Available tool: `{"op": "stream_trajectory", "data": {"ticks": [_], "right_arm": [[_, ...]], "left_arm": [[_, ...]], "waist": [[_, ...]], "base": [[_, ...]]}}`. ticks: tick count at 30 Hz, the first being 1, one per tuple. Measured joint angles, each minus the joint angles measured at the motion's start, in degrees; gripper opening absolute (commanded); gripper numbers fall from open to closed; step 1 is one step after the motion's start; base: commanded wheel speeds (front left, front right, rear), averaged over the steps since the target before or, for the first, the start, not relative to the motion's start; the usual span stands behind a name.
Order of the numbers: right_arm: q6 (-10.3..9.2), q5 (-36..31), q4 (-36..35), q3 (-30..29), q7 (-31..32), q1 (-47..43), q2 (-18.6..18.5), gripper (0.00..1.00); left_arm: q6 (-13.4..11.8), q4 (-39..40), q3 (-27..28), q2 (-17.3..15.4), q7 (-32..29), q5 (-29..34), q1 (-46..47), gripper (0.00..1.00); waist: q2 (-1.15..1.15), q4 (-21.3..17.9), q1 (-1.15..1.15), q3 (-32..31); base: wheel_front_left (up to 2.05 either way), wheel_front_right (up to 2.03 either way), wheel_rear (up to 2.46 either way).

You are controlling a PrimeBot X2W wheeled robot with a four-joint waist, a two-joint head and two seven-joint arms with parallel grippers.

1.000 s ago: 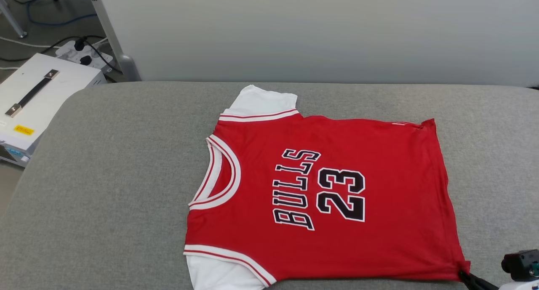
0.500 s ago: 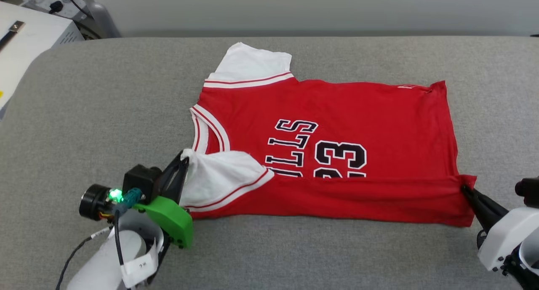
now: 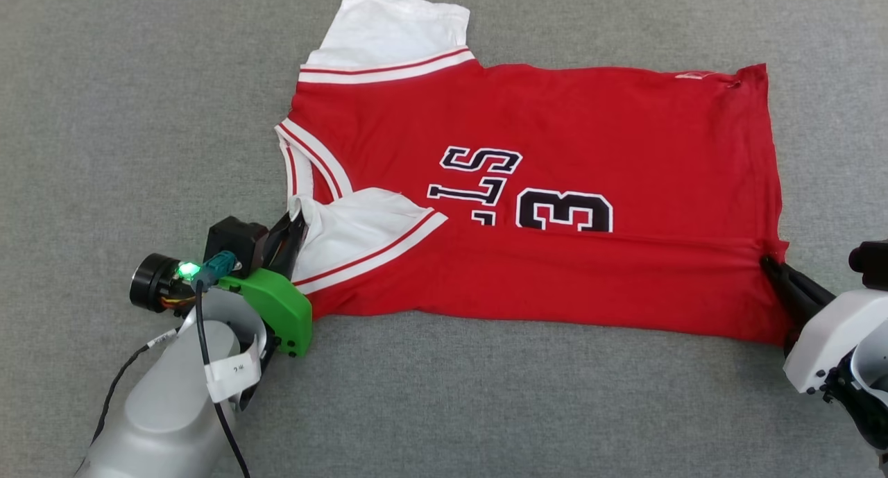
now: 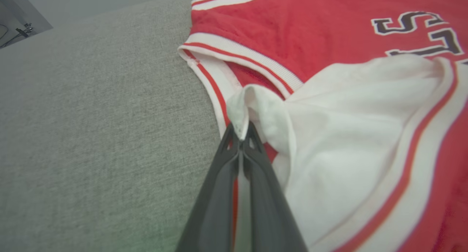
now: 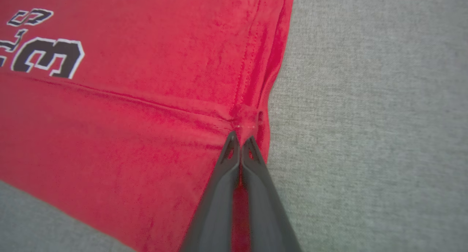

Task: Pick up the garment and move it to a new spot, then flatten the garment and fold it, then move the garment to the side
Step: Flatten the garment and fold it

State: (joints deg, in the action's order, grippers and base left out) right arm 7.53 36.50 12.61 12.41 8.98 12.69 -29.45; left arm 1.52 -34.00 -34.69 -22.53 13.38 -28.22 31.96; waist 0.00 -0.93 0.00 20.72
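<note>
Left tool (image 3: 298, 218) pinches the garment's (image 3: 555, 110) white sleeve. Right tool (image 3: 766, 261) clamps its red hem corner. The near side lies doubled over on the grey bench (image 3: 104, 117).

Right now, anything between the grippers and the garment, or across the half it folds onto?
Nothing visible. The left gripper is shut on the white sleeve of the garment, the right gripper on its red hem corner. Nothing lies on its far half.

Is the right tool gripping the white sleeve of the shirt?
No, the right tool pinches a red corner of the garment.
</note>
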Motion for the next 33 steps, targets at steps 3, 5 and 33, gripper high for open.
{"op": "stream_trajectory", "data": {"ticks": [3, 5, 33], "right_arm": [[0.00, 0.02, 1.01, 1.00, -0.16, 1.02, 0.00, 0.00], [0.00, 0.09, 1.67, 1.48, -0.44, 1.60, -0.04, 0.00], [0.00, 0.10, -1.59, 0.55, -0.34, -2.03, -0.07, 1.00]], "left_arm": [[0.86, -3.21, -0.05, 0.78, 1.23, 0.00, 1.14, 0.00], [1.49, -5.05, -0.15, 1.51, 1.65, 0.01, 1.79, 0.00], [5.80, 9.85, -8.09, -7.37, -34.93, -15.11, 10.07, 1.00]], "waist": [[0.00, 0.02, 0.00, 0.98], [0.00, 0.16, 0.00, 0.92], [0.00, 3.57, 0.00, -9.63]], "base": [[0.00, 0.00, 0.00], [0.00, 0.00, 0.00], [0.00, 0.00, 0.00]]}}
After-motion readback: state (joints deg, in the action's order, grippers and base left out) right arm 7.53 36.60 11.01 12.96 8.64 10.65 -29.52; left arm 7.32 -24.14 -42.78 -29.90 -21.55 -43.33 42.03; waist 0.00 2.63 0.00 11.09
